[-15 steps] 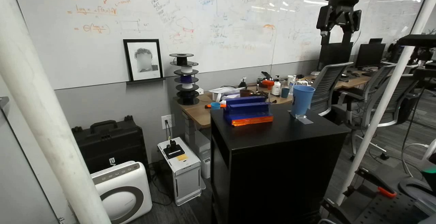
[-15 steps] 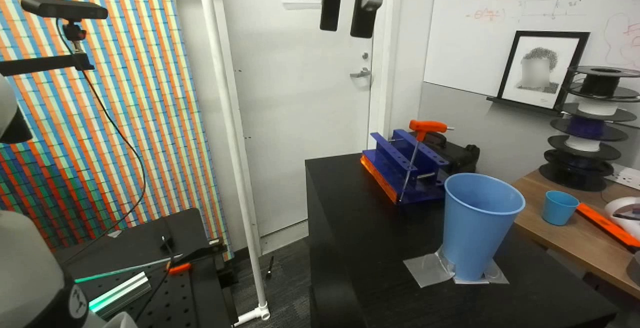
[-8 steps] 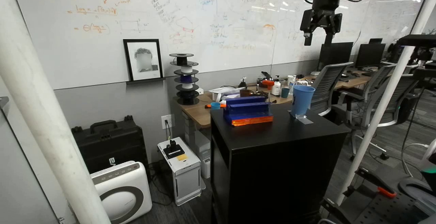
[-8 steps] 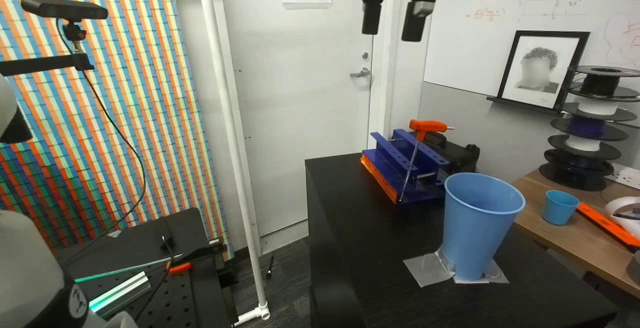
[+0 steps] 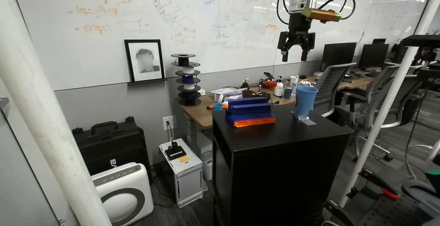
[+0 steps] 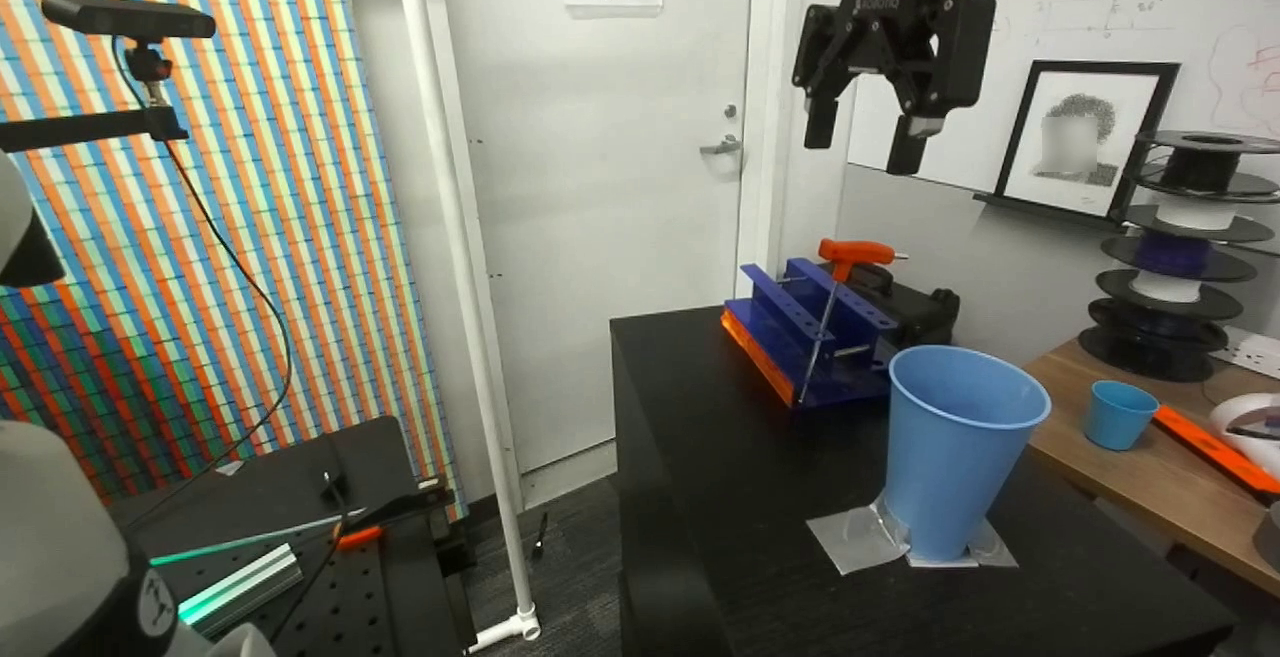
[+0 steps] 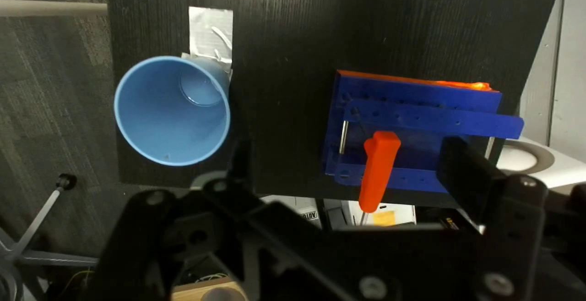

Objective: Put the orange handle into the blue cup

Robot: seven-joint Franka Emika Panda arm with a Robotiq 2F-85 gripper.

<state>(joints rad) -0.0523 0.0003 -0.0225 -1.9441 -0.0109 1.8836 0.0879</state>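
Observation:
The orange handle (image 7: 380,170) is the T-shaped grip of a thin metal hex key. It stands tilted in the dark-blue rack (image 6: 862,320), its grip above the rack, in both exterior views (image 5: 270,83) (image 6: 857,253). The tall light-blue cup (image 6: 955,477) stands upright on the black cabinet top, taped at its base. In the wrist view the cup (image 7: 171,113) is at left, its inside bare. My gripper (image 5: 294,57) is open and empty, well above the rack and cup. In the wrist view the handle shows between its spread fingers (image 7: 464,163).
The black cabinet (image 6: 690,417) carries the rack and cup, with grey tape (image 6: 860,540) by the cup. Behind it, a wooden desk (image 6: 1075,427) holds a small blue cup (image 6: 1120,417) and a spool stack (image 6: 1175,257). A white pole (image 5: 385,92) stands nearby.
My gripper has moved down and towards the rack, leftward in one exterior view and rightward in the other. It stays open. The handle, rack and cup have not moved.

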